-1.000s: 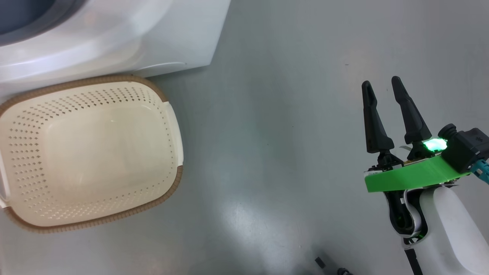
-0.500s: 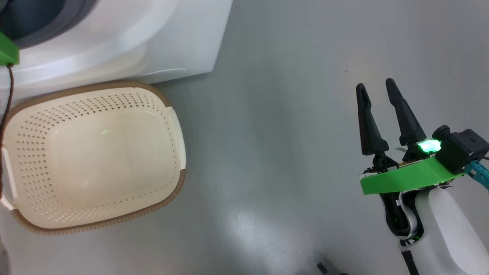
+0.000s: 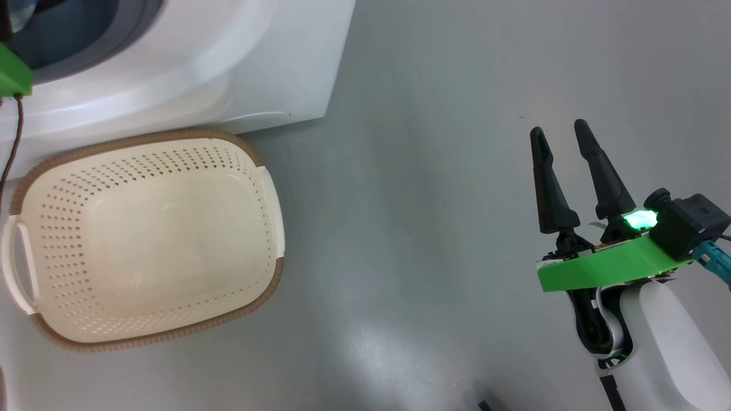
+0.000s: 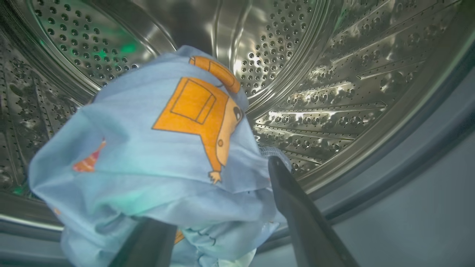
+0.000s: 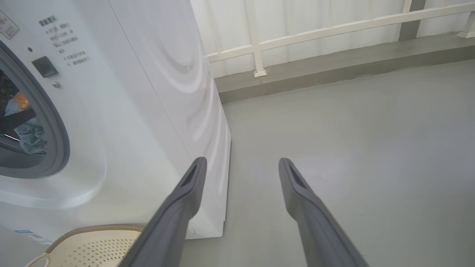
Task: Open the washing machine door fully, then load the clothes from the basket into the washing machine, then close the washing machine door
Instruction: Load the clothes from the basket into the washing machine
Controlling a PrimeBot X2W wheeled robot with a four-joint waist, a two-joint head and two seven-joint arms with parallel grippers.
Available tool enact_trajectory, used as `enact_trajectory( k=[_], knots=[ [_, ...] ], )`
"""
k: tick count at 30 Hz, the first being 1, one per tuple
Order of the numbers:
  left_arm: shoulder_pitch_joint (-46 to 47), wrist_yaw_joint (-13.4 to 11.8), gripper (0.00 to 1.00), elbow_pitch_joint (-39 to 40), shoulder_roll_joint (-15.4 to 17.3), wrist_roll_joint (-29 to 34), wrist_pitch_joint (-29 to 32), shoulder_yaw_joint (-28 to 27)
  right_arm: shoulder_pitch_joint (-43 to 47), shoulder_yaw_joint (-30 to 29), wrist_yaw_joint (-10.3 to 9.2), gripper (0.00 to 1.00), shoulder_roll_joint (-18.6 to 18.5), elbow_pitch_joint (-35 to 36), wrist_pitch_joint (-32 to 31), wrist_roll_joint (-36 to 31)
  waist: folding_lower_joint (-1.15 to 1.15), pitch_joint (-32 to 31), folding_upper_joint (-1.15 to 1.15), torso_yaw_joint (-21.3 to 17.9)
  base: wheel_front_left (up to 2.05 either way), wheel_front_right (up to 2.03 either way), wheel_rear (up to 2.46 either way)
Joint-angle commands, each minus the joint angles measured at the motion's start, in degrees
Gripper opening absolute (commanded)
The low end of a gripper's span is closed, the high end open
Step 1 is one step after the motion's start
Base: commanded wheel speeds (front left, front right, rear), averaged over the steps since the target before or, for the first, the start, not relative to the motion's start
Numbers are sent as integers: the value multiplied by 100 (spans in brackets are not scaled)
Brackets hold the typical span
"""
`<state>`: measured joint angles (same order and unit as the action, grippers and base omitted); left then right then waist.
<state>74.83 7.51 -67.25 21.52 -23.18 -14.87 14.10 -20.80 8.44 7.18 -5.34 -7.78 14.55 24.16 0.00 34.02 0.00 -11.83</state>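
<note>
In the left wrist view, light-blue clothes printed with orange figures lie inside the steel perforated drum of the washing machine. My left gripper is open in the drum; the cloth drapes over its left finger and touches the right finger. The cream basket stands empty on the floor in front of the machine. My right gripper hovers open over bare floor far to the right of the basket, nothing between its fingers. The washing machine door is out of view.
The grey gasket rings the machine's opening, with clothes visible inside. A white railing and low kerb run behind the machine. Grey floor lies between the basket and my right arm.
The head camera has shifted, so basket and machine sit slightly lower and to the right. The green bracket of my left arm has come into view at the machine's opening. The right gripper has not changed.
</note>
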Motion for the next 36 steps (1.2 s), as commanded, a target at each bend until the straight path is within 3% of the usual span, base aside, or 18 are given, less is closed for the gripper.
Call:
enact_trajectory(
  k=[1,17,36],
  knots=[
    [-52,-2,100,137,292,-97,-11,-30,113,35,31,100,-17,114,45,-10,0,-44,0,46,0,0,0],
    [-1029,-2,100,1042,197,-508,-12,-311,169,-17,31,100,-128,105,45,-11,0,-365,0,302,0,0,0],
    [-3371,-2,100,2710,-397,36,-13,-1301,512,-84,31,100,-444,-23,45,-24,0,-1305,0,564,0,0,0]
  ],
)
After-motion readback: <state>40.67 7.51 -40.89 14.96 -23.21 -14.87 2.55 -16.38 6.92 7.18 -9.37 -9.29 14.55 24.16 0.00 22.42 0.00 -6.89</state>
